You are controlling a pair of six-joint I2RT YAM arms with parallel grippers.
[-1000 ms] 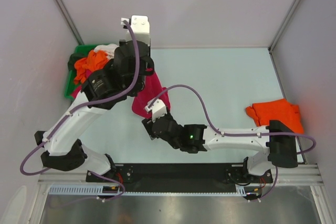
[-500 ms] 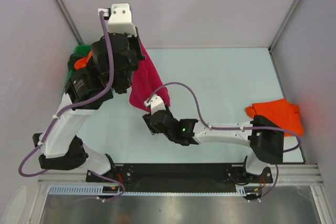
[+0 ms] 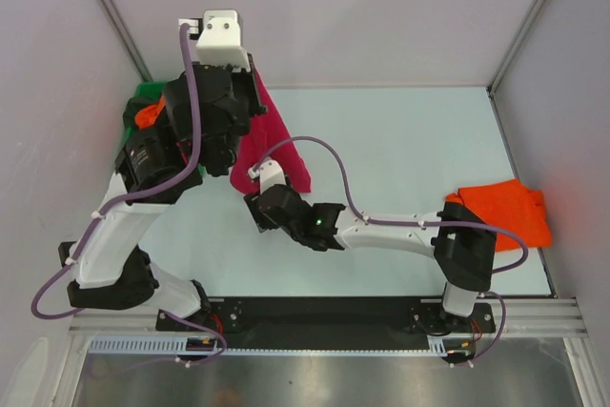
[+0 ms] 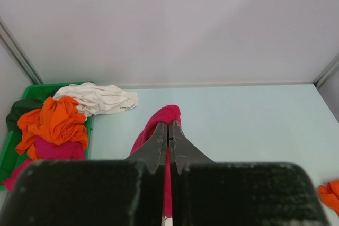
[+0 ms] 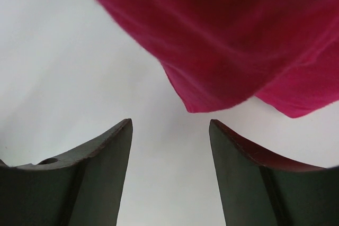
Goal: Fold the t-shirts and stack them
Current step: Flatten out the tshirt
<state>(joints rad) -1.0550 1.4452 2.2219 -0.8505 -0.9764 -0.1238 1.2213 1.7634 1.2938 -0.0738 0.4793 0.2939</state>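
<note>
My left gripper (image 4: pixel 169 125) is shut on the crimson-red t-shirt (image 3: pixel 272 140) and holds it up, so the cloth hangs down to the table; it also shows in the left wrist view (image 4: pixel 159 125). My right gripper (image 5: pixel 169 123) is open and empty, low over the table just short of the shirt's hanging bottom corner (image 5: pixel 222 51). In the top view the right gripper (image 3: pixel 255 199) sits below the shirt's lower edge. A folded orange t-shirt (image 3: pixel 503 209) lies at the right edge. More shirts, orange (image 4: pixel 53 123), white (image 4: pixel 98 98), magenta (image 4: pixel 50 149) and dark (image 4: pixel 18 110), lie piled at the far left.
A green plastic bin (image 4: pixel 8 152) holds the shirt pile in the far left corner, mostly hidden behind my left arm in the top view (image 3: pixel 143 94). Grey walls close the table on three sides. A corner of the orange shirt shows at the left wrist view's right edge (image 4: pixel 331 191).
My left gripper has lifted the red shirt up and back to the left. My right arm has reached left and forward toward the shirt's lower edge.
</note>
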